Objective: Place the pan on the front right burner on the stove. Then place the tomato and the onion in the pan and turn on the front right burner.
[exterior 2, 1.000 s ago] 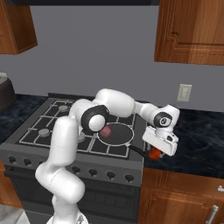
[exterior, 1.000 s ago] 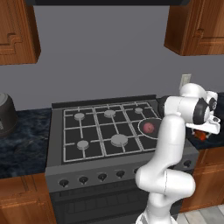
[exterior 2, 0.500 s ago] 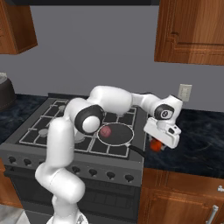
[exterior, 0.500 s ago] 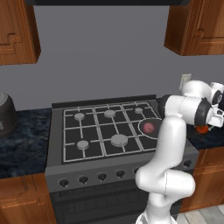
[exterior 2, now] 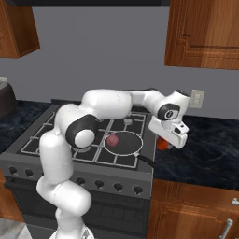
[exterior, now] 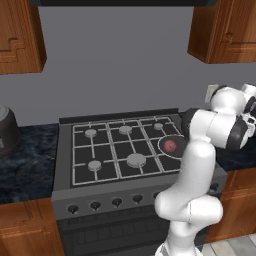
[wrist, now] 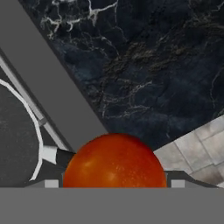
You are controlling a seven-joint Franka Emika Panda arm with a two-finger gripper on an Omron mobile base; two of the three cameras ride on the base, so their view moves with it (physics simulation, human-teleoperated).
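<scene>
Pan [exterior 2: 123,142] sits on the front right burner of the stove [exterior: 100,187]; onion [exterior 2: 112,140] lies inside it. Arm reaches right, past the stove edge, over the dark surface [exterior 2: 205,149]. End effector [exterior 2: 164,143] is spread wide around the tomato [wrist: 114,161], held above the surface.

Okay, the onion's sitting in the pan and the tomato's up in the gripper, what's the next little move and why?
Probably carry the tomato sideways over the pan. The gripper holds it above the dark counter, just off the stove edge, and the onion leaves room in the pan.
</scene>
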